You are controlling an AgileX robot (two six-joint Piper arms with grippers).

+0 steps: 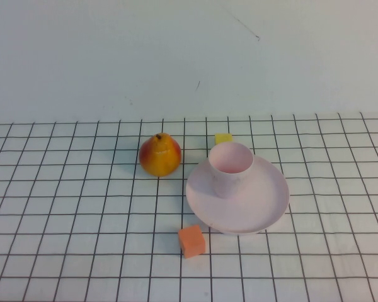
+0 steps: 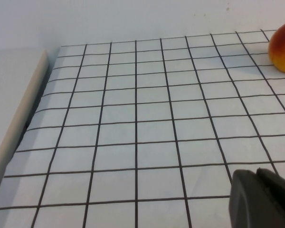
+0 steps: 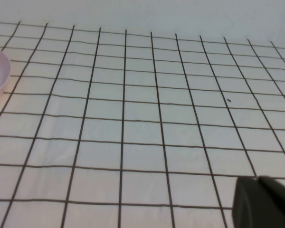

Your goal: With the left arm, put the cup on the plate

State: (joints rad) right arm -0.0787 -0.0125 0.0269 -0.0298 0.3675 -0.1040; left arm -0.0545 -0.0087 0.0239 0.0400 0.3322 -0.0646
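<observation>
Left gripper (image 2: 263,199), pressed together and empty at its wrist frame's lower right, sits parked because the cup (image 1: 230,167) already stands upright on the plate (image 1: 264,207); right gripper (image 3: 263,202) likewise lower right.

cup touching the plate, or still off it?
Touching. High view: the pink cup stands upright on the pink plate, its base inside the rim with no gap. Left gripper is shut, away over bare grid; right gripper likewise elsewhere.
</observation>
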